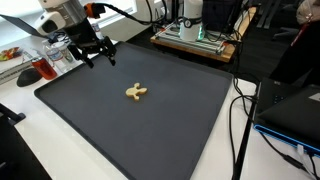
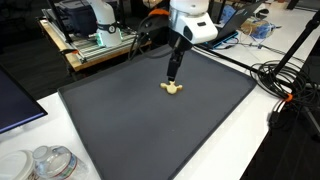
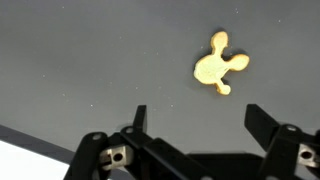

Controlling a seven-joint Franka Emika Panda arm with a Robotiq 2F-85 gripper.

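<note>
While the gripper (image 1: 93, 57) hovers over the mat (image 1: 190, 125) with jaws apart and empty, the toy (image 1: 136, 92) lies near the mat's middle, apart from the gripper.

lab: loose cables (image 1: 238, 115), electronics (image 1: 190, 27) on wooden rack (image 1: 196, 43), black mat (image 1: 180, 125)

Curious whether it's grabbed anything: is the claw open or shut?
Open. In the wrist view the claw has its fingers wide apart, only mat between them; the toy lies clear of them.
</note>
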